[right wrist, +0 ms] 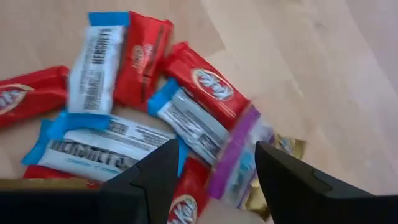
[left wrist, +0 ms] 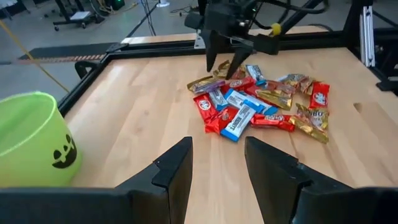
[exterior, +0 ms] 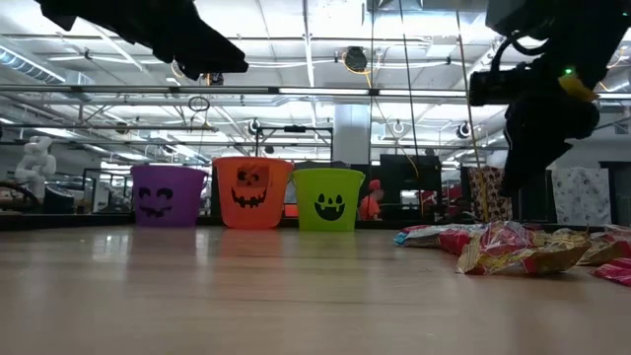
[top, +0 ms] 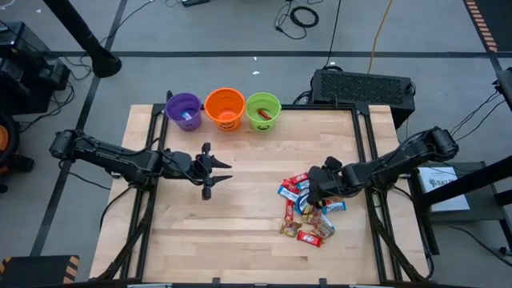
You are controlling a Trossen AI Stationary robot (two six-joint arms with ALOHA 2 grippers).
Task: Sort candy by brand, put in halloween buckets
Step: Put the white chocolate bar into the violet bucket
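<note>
Right gripper (top: 310, 192): fingers apart, empty, over the candy (top: 306, 210)
Left gripper (top: 218, 172): fingers apart, empty, mid-table

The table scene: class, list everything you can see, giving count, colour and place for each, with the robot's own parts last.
Wooden table: one, pale wood, under both arms.
Purple plastic bucket: one, far edge, leftmost of the row; something pale inside.
Orange plastic bucket: one, middle of the row.
Lime green plastic bucket: one, right of the row; something red inside.
Wrapped candy bars: a loose pile, too overlapped to count; red, blue-and-white, gold, one purple; right half of the table.
Left tool: one, dark, open, empty, over bare wood left of centre.
Right tool: one, dark, open, poised over the candy pile.
</note>
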